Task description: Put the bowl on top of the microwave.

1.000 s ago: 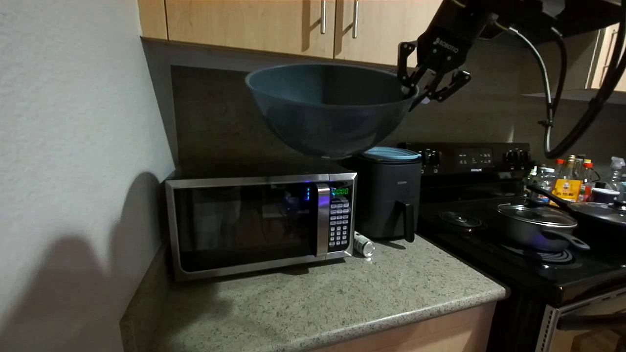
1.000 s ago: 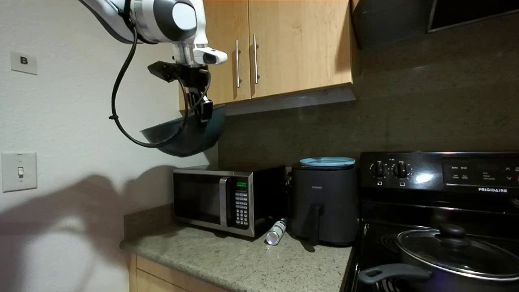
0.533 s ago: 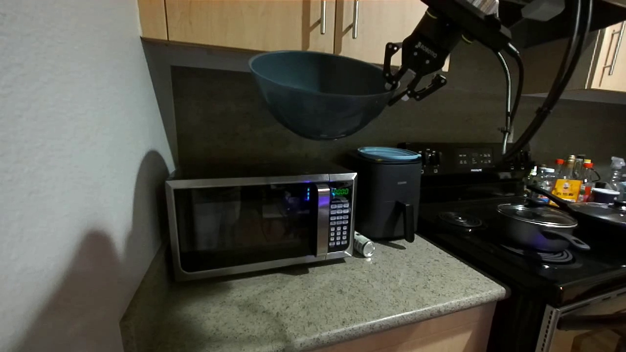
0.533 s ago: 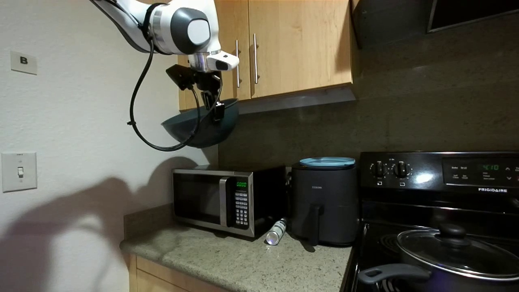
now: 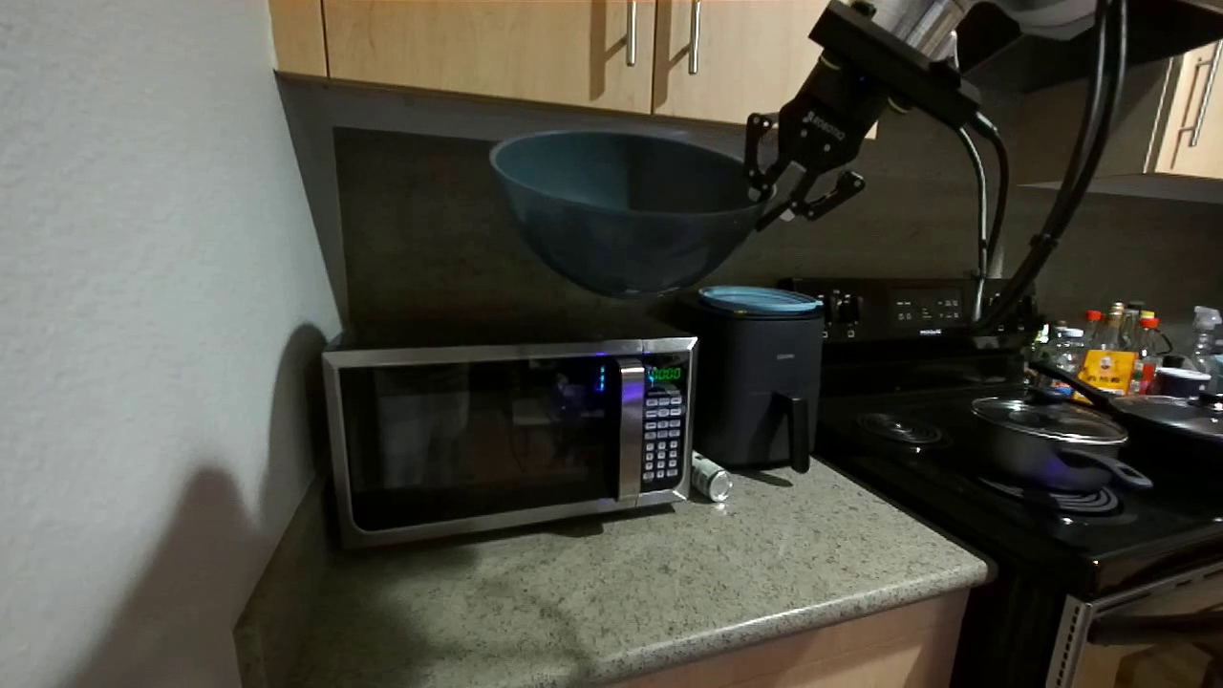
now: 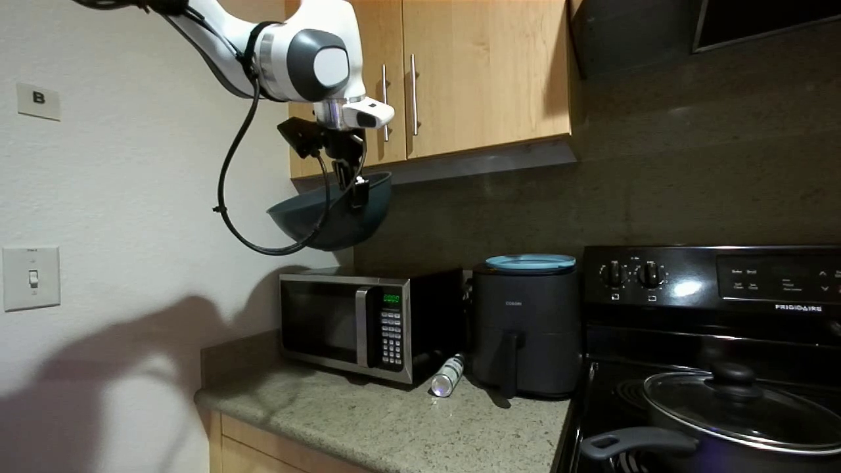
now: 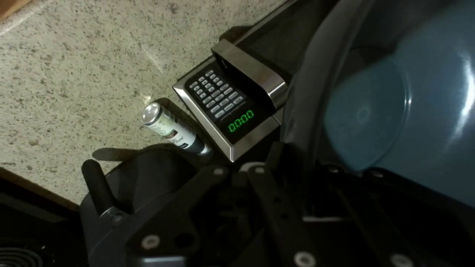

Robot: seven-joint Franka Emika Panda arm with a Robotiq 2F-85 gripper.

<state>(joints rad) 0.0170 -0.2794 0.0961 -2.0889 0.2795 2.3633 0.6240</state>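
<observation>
The wide blue-grey bowl (image 5: 631,244) hangs in the air above the stainless microwave (image 5: 497,440), with a visible gap below it. It is somewhat tilted, its far rim higher than the side at the gripper in an exterior view (image 5: 762,208). My gripper is shut on the bowl's rim, one finger inside and one outside. In an exterior view, the bowl (image 6: 328,226) is partly hidden by the cable, and the gripper (image 6: 357,190) is above the microwave (image 6: 335,322). In the wrist view, the bowl (image 7: 426,122) covers part of the microwave (image 7: 252,70); dark fingers (image 7: 300,163) clasp its rim.
A black air fryer (image 5: 760,382) with a blue lid on top stands beside the microwave. A can (image 5: 711,478) lies between them. Wooden cabinets (image 6: 486,72) hang above. A wall (image 6: 131,197) is at the side. A stove with a lidded pot (image 5: 1041,444) is beyond.
The gripper and held bowl moved farther back toward the backsplash and rose, then in the last half second came down a little. The grip on the rim stayed the same.
</observation>
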